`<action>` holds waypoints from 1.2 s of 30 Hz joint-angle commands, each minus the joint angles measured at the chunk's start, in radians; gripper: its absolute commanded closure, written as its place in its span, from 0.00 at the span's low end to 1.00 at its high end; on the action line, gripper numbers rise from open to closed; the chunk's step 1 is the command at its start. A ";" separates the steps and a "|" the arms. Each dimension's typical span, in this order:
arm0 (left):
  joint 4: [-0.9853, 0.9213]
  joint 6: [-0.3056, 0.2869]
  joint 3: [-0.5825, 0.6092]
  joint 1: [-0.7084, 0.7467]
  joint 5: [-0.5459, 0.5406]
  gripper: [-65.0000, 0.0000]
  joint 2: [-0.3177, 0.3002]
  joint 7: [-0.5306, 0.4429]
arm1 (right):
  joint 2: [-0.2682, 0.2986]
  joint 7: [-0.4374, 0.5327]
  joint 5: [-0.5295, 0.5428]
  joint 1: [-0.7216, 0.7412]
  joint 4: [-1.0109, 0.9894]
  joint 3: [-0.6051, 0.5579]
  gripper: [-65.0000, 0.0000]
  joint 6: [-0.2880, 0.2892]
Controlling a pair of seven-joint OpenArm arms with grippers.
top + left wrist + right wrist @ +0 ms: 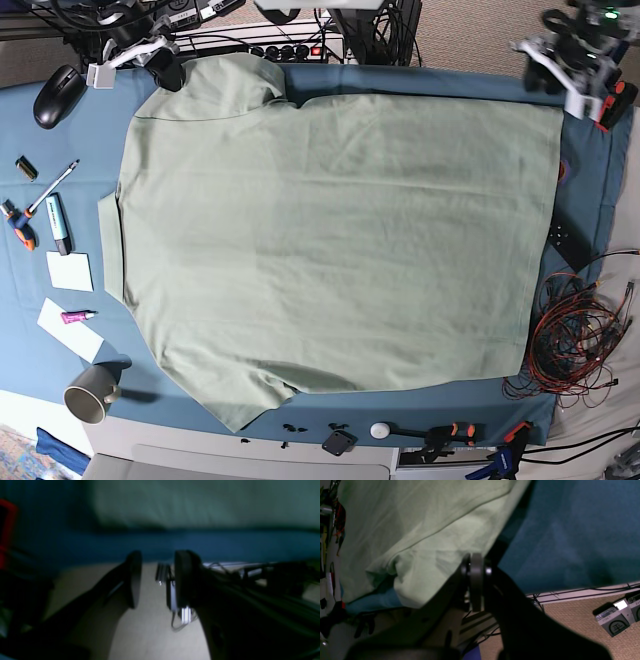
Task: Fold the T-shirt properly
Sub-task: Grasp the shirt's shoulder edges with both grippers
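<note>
Left end effector [155,580] up close in its wrist cam, pads apart w/ nothing between, off the bench [300,425] edge nr the T-shirt [330,250] hem. Right end effector [476,565] pressed together at the sleeve edge; can't tell if cloth's pinched. Shirt lies spread flat across the blue-covered bench, collar twd the mug [92,390] side.

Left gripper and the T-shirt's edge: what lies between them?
Only bare teal table cloth separates the open left gripper from the T-shirt, seen in the left wrist view.
</note>
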 commanded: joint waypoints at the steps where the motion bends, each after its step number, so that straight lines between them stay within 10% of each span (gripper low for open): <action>1: 0.014 -0.009 -0.042 0.010 -0.030 0.65 -0.018 -0.016 | 0.003 -0.036 -0.051 -0.014 0.003 0.002 1.00 -0.016; 10: -0.136 -0.014 -0.149 -0.096 -0.143 0.66 -0.101 0.031 | 0.003 -0.032 -0.050 -0.014 0.003 0.002 1.00 -0.016; 24: -0.338 -0.227 -0.148 -0.224 -0.403 0.66 -0.134 0.188 | 0.003 -0.032 -0.050 -0.014 0.003 0.002 1.00 -0.016; 36: -0.338 -0.246 -0.148 -0.224 -0.437 0.66 -0.134 0.202 | 0.003 -0.031 -0.051 -0.014 0.003 0.002 1.00 -0.016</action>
